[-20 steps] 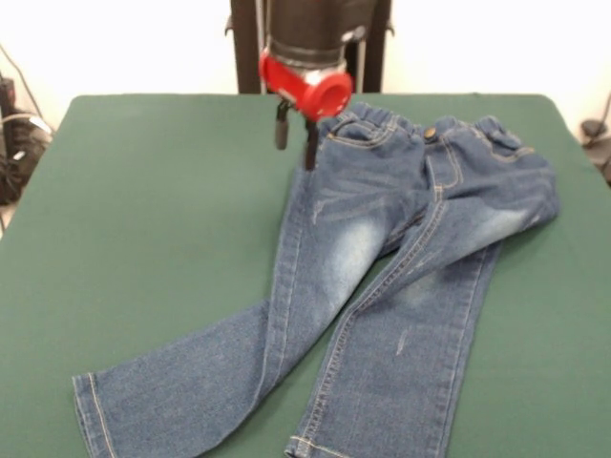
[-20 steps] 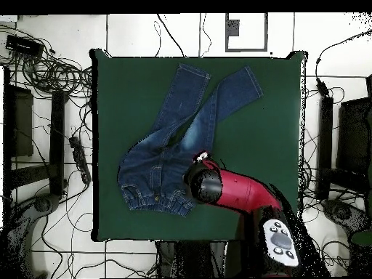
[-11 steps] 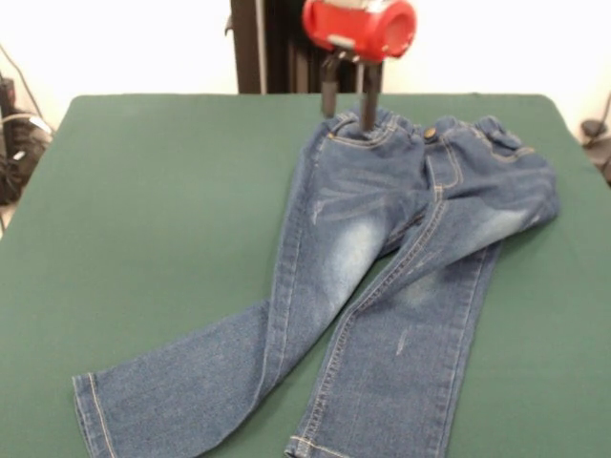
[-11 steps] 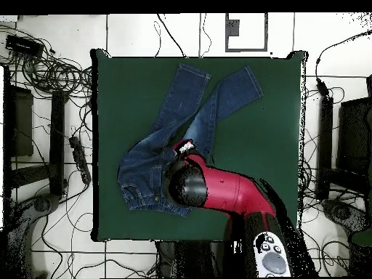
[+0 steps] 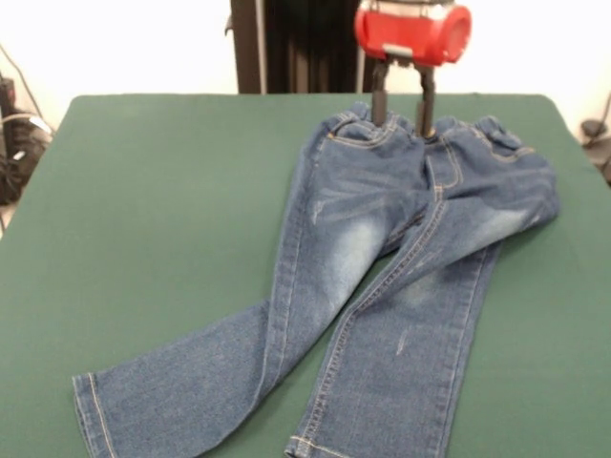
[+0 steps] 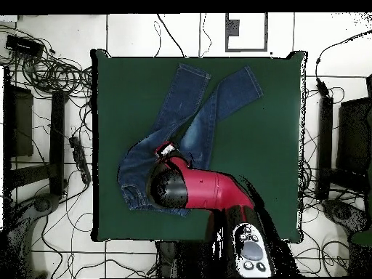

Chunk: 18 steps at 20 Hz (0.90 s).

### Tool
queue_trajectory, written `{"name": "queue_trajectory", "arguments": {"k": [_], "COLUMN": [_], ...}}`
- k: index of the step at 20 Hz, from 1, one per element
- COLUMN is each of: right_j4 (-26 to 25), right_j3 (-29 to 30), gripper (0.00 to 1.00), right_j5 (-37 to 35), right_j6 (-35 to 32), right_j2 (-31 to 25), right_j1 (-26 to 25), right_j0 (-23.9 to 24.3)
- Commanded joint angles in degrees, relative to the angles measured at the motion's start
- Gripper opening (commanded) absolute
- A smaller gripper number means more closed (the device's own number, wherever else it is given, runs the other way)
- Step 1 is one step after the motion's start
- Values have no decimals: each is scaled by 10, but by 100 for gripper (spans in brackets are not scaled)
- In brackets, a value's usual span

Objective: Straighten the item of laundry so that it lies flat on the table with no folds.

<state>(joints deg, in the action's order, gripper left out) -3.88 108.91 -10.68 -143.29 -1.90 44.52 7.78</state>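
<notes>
Two dark fingers (image 5: 380, 93) of the gripper (image 5: 402, 110) stand spread apart over the waistband of the jeans (image 5: 382, 277), well above it, while the jeans lie rumpled on the green table (image 5: 153, 210), legs overlapping.

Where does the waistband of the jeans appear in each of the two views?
Front view: the waistband is at upper right, just under the open claw.
Overhead view: the waistband is at lower left, partly hidden under the red arm.
Shared landmark: the crossing trouser legs, opposite the waistband.
</notes>
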Motion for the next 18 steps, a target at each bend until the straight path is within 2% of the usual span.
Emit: {"name": "queue_trajectory", "arguments": {"k": [1, 9, 18], "right_j4": [-39, -54, -79], "right_j3": [19, 1, 15], "gripper": [100, 100, 100], "right_j5": [62, 138, 149], "right_j6": [-14, -39, -31], "right_j2": [-68, -29, -48], "right_j1": [-94, -174, -186], "right_j0": [-23, -55, -31]}}
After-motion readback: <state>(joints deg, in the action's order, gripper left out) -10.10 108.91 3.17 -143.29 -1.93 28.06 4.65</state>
